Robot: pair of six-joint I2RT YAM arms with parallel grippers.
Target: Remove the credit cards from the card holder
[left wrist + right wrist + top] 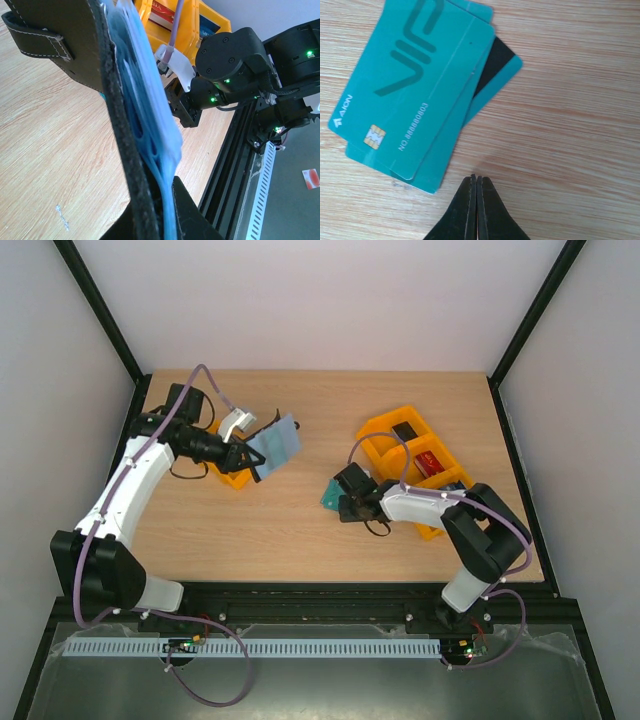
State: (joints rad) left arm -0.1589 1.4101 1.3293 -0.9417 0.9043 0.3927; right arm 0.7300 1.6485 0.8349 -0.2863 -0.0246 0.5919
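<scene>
Over the left side of the tabletop (300, 540), the left gripper (243, 455) is clamping the opened card holder (277, 443) in the air. About three credit cards (420, 90) are lying stacked outside it on the wood. The right gripper (476, 181) is hovering just beside them, fully closed and holding nothing. Whether another card is hiding inside the holder, I cannot tell.

Three thin teal plastic credit cards (420, 85) are fanned on the pale wooden table (570, 125), just beyond the right gripper's (476, 180) closed black fingertips.
</scene>
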